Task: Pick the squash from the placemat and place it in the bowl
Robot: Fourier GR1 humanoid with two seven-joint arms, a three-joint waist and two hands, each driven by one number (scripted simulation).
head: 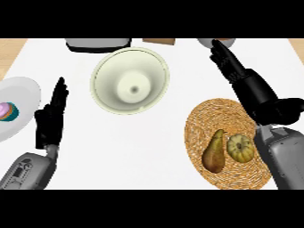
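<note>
cupcake (pixel 4 111) on plate (pixel 17 89), pear (pixel 213 152)

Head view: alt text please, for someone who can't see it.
A squash and a pear lie on a woven placemat at right, the empty bowl up left. Both hands, left hand and right hand, are open, holding nothing.

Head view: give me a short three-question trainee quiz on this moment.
1. True or false: the squash lies in the bowl.
2. What lies beside the squash on the placemat? A) pear B) cupcake C) spoon
3. Fill in: the cupcake sits on a ____ at the view's left.

Key:
1. False; it is on the placemat.
2. A, the pear.
3. plate.

Both the left hand and right hand are open, holding nothing.
</note>
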